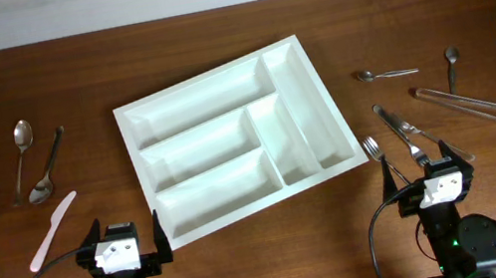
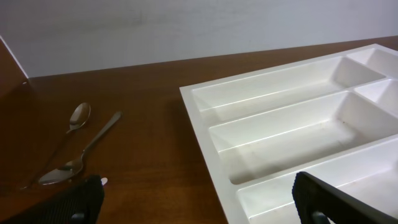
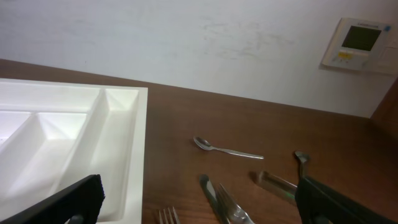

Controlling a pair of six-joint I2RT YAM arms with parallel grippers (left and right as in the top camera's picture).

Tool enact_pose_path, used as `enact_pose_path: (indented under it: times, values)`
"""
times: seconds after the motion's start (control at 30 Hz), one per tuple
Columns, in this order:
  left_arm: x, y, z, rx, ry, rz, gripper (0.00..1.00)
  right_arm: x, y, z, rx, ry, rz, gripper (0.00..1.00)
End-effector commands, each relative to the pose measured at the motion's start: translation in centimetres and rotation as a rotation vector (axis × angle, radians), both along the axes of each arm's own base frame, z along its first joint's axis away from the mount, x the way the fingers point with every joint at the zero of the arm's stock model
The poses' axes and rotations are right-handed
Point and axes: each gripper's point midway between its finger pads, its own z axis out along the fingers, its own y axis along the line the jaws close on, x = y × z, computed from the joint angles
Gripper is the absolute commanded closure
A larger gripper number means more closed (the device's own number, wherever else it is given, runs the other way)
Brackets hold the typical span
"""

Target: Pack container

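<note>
Packing was unstarted: white plastic cutlery tray (image 1: 207, 73) was empty; left gripper (image 1: 124, 223), right gripper (image 1: 421, 163) were spread, unloaded; three-o'clock silver fork (image 1: 372, 148) likely needed grasping.

The dark wooden table (image 1: 278, 255) carries the white container (image 1: 200, 152) at its middle, set askew. Left of it lie a long spoon (image 1: 19, 167) and a second spoon (image 1: 50, 162) just beside it, with a pale plastic knife (image 1: 53, 230) nearer the front. On the right lie a small spoon (image 1: 385, 72), an end spoon (image 1: 453, 69), long clear pieces (image 1: 469, 102) (kind unclear), a fork (image 1: 377, 153) and a metal knife (image 1: 395, 124)
</note>
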Motion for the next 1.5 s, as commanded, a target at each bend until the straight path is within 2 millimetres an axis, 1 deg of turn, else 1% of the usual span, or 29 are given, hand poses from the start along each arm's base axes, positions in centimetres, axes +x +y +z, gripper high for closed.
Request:
enact_pose_path:
  times: [0.0,0.43,0.57,0.63,0.8,0.9,0.97,1.07,1.2,1.23,1.37,1.47]
  values:
    - [0.0,0.1,-0.2,-0.010,-0.003,0.009,0.01,0.0,0.0,-0.2,0.005,-0.002,-0.004,0.01]
    - [0.0,0.1,-0.2,-0.010,-0.003,0.009,0.01,0.0,0.0,-0.2,0.009,-0.002,-0.002,0.01]
    - [0.0,0.1,-0.2,-0.010,-0.003,0.009,0.01,0.0,0.3,-0.2,0.104,0.003,0.005,0.02]
    - [0.0,0.1,-0.2,-0.011,-0.003,0.009,0.01,0.0,0.4,-0.2,0.119,0.005,0.009,0.01]
    - [0.0,0.1,-0.2,-0.010,-0.003,0.009,0.01,-0.2,1.8,0.6,0.152,-0.012,0.091,0.01]
    - [0.0,0.1,-0.2,-0.010,-0.003,0.009,0.01,-0.5,2.0,2.3,0.150,-0.035,0.103,0.01]
    - [0.0,0.1,-0.2,-0.010,-0.003,0.009,0.01,-0.7,1.9,3.1,0.151,-0.020,0.098,0.01]
    - [0.0,0.1,-0.1,-0.010,-0.005,0.009,0.01,-1.2,1.9,3.8,0.159,0.064,0.092,0.01]
    - [0.3,0.1,1.6,-0.010,-0.075,0.009,0.01,-1.3,2.0,3.9,0.174,0.229,0.079,0.01]
    - [0.3,0.1,1.8,-0.010,-0.083,0.008,0.01,-1.2,1.9,4.0,0.178,0.273,0.075,0.01]
    - [0.3,0.2,1.6,-0.008,-0.078,0.013,0.01,0.0,1.9,4.6,0.193,0.457,0.060,0.01]
    - [0.3,0.3,1.7,-0.009,-0.081,0.021,0.01,1.2,1.8,4.7,0.209,0.647,0.044,0.01]
